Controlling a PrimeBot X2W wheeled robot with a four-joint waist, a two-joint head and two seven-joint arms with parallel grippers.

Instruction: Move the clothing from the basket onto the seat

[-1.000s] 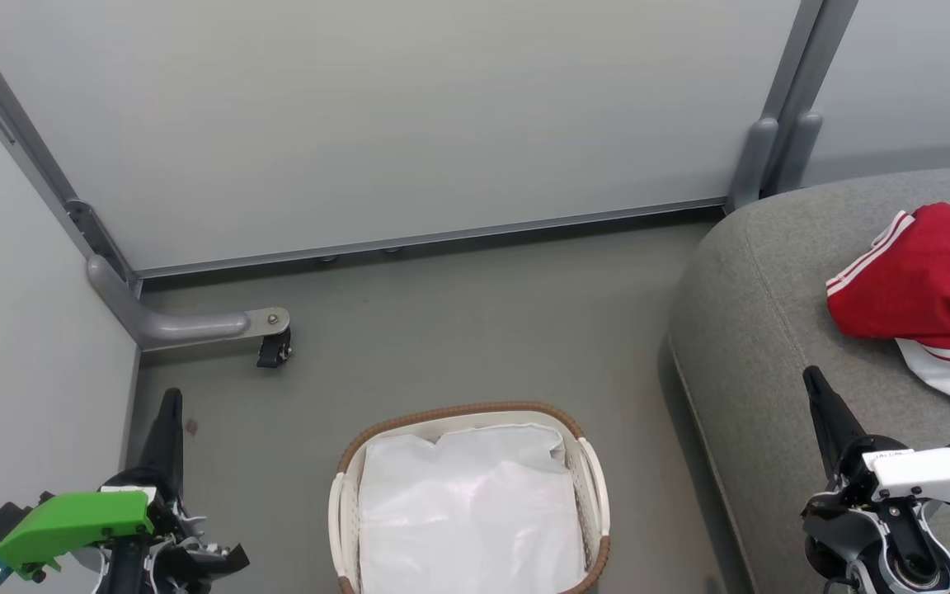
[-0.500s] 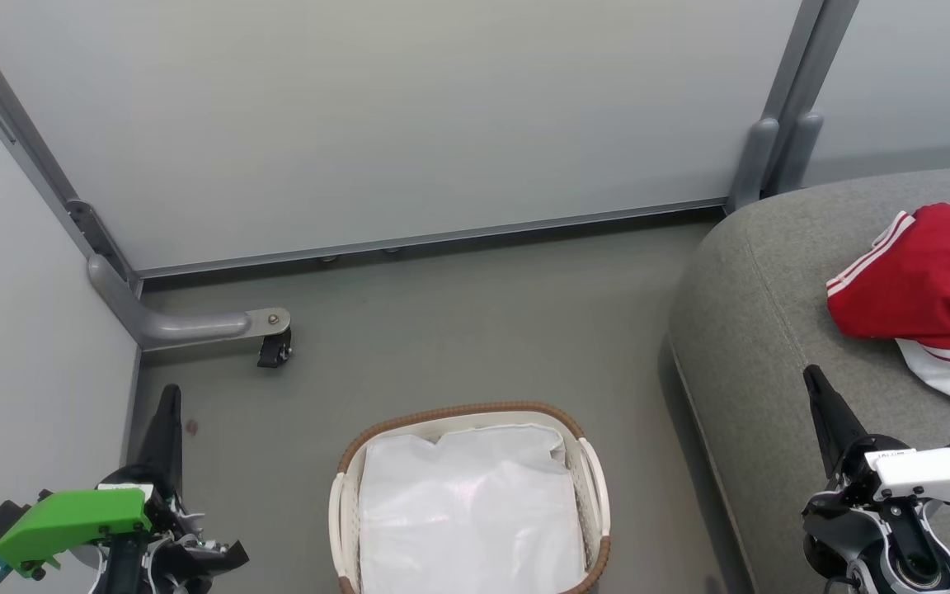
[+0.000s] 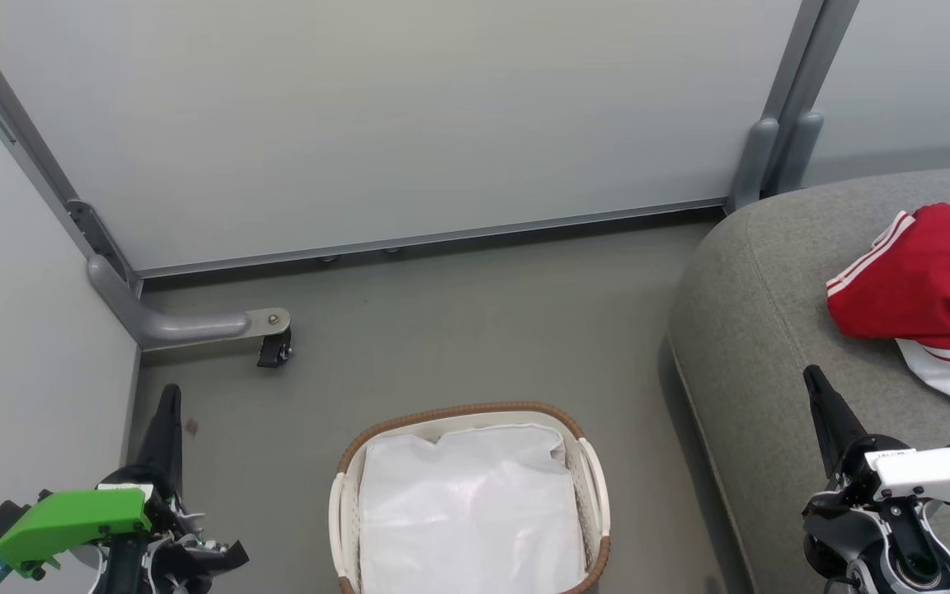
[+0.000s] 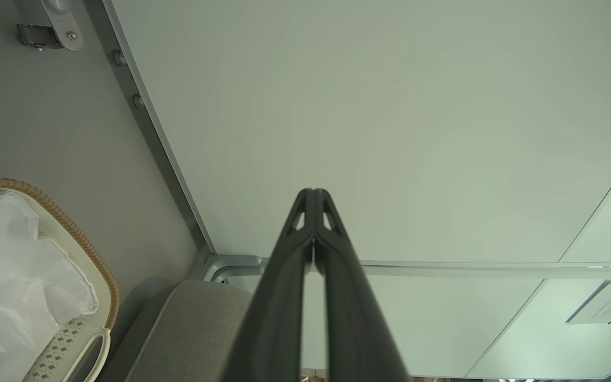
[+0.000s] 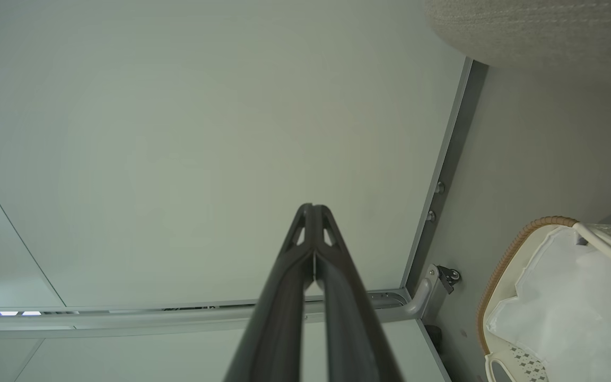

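Apparently the clothing [image 3: 928,276] lies on the seat [image 3: 764,330] at 3 o'clock, and the basket [image 3: 458,410] at 6 o'clock holds only a white liner [image 3: 467,511]. The left gripper [image 3: 168,396] and right gripper [image 3: 813,379] are closed and empty; a careless right-arm swing might drag the clothing off.

We recorded one slight change — the left gripper [image 3: 168,394] edged a little further up the head view and fractionally toward its left edge.
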